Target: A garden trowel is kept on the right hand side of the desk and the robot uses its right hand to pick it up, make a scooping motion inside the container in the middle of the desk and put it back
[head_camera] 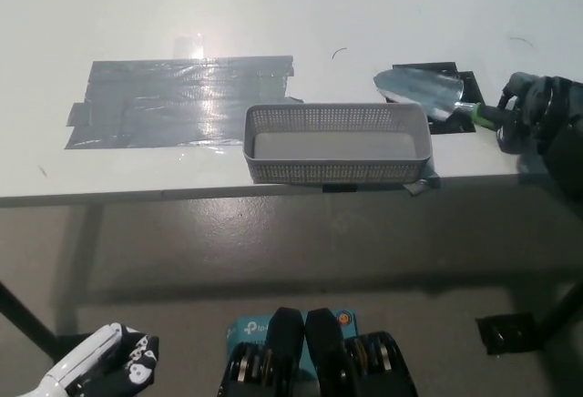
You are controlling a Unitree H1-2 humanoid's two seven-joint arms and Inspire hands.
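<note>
A garden trowel (428,92) with a silver blade and a green-and-black handle lies on the right side of the white desk (273,15). My black right hand (526,113) is letting go of its handle at the desk's right edge. The blade points left, just above and behind the right end of the grey mesh container (338,143). That container sits at the desk's front edge in the middle and looks empty. A black patch (455,122) on the desk lies under the trowel. My white left hand (105,365) rests low at the bottom left, below the desk.
A wide patch of grey tape (178,99) covers the desk left of the container. Below the desk is a grey floor with a black table leg (27,320) at the left and a black foot (510,333) at the right.
</note>
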